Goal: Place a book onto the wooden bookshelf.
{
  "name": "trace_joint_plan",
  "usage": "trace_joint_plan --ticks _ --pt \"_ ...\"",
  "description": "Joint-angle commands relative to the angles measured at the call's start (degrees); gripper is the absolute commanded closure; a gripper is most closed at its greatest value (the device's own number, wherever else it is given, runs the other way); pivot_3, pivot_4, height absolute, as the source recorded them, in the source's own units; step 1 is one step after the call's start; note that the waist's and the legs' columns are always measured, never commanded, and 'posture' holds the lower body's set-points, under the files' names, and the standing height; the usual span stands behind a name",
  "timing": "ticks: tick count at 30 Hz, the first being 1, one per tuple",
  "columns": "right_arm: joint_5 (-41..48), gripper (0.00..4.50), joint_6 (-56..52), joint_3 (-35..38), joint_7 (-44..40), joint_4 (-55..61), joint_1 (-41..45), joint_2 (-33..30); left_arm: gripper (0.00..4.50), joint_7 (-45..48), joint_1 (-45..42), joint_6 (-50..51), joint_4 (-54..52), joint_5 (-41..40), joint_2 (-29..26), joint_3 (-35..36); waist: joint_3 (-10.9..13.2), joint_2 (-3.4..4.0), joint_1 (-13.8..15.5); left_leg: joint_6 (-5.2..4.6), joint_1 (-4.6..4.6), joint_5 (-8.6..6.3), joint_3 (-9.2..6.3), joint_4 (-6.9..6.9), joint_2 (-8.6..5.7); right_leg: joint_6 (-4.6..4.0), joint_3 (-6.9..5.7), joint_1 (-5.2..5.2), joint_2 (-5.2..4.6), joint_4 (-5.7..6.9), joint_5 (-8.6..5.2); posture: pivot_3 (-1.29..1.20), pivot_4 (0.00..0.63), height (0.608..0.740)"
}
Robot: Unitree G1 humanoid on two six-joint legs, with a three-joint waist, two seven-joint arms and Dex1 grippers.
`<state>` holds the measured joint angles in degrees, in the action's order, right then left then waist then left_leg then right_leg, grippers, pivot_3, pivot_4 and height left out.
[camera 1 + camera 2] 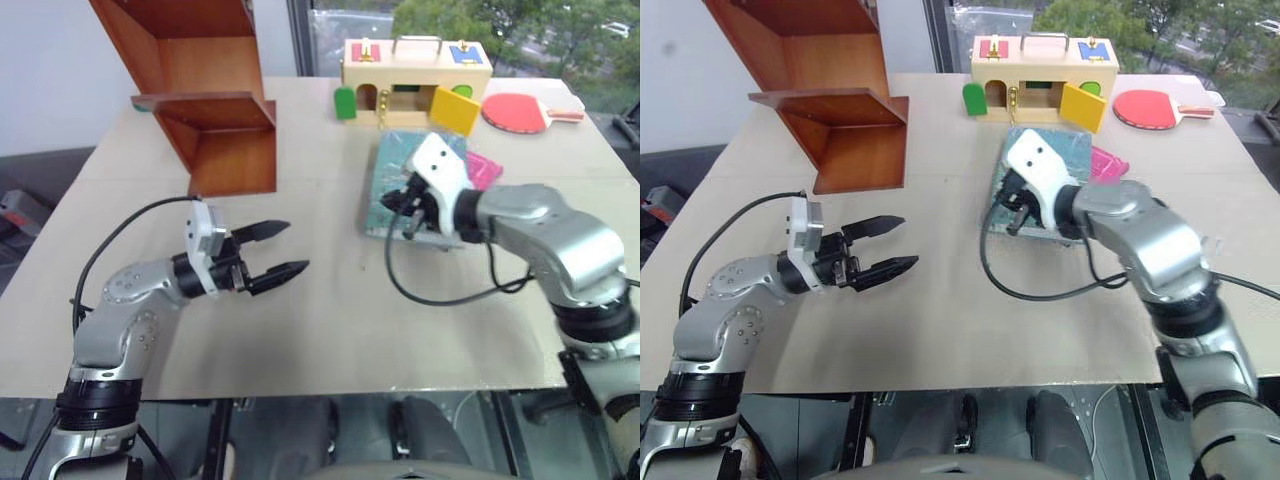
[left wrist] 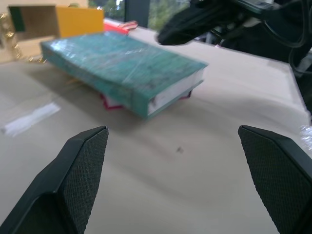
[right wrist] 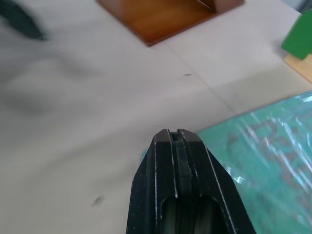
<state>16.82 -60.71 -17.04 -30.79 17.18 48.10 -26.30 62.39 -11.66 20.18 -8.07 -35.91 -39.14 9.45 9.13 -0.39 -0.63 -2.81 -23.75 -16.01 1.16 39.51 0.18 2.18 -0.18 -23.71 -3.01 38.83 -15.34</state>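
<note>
The teal-green book [image 1: 396, 168] lies flat on the table, resting on a thinner pink book [image 1: 486, 170]. Its pale page edges show in the left wrist view [image 2: 170, 95]. My right gripper [image 1: 408, 198] is shut with nothing in it and hangs over the book's near-left edge [image 3: 273, 146], fingers [image 3: 176, 146] pressed together. My left gripper [image 1: 297, 246] is open and empty, held level above the table, pointing toward the book from its left. The reddish-brown wooden bookshelf [image 1: 215, 95] stands at the table's far left, with open compartments.
A pale wooden box [image 1: 415, 80] with coloured doors stands behind the book, one yellow door [image 1: 453, 108] swung open. A red table-tennis paddle [image 1: 512, 110] lies at the far right. Bare tabletop [image 1: 330, 320] stretches between my grippers and the near edge.
</note>
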Motion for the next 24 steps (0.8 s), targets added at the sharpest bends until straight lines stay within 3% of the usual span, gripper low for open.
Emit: trace_joint_plan --ticks 1,11,20,24 --pt "-3.8 4.48 2.9 -3.6 2.2 -5.3 4.0 4.3 0.0 0.5 -0.3 -2.1 -0.1 0.7 -1.0 2.0 0.0 0.0 -0.2 0.0 0.01 0.0 0.06 -0.01 0.0 0.0 0.0 -0.02 0.02 -0.01 0.0 0.0 0.15 0.74" --pt "-10.5 4.48 7.5 -11.9 -2.2 -19.3 8.4 8.5 0.0 -0.5 1.2 -2.9 -1.3 1.1 -1.0 2.8 0.0 0.0 -0.3 0.0 -0.01 0.0 0.09 -0.05 -0.02 0.0 -0.01 -0.07 0.04 -0.03 0.0 0.0 0.15 0.74" --pt "-11.8 4.48 2.2 -13.2 -7.2 -12.8 5.5 0.4 0.0 -1.6 0.6 -3.3 -1.0 1.1 -0.1 2.2 0.0 0.0 -0.2 -0.01 -0.03 -0.01 0.08 -0.05 -0.03 0.0 -0.02 -0.08 -0.04 -0.03 0.0 0.0 0.15 0.74" --pt "-9.0 4.48 -1.6 -9.5 -8.3 -4.9 3.7 -1.2 0.0 -2.5 -1.7 -2.7 0.1 1.4 1.0 1.3 0.0 0.01 -0.2 -0.01 -0.03 -0.01 0.05 -0.08 0.0 0.0 -0.02 -0.09 -0.02 -0.01 0.0 0.0 0.15 0.74"
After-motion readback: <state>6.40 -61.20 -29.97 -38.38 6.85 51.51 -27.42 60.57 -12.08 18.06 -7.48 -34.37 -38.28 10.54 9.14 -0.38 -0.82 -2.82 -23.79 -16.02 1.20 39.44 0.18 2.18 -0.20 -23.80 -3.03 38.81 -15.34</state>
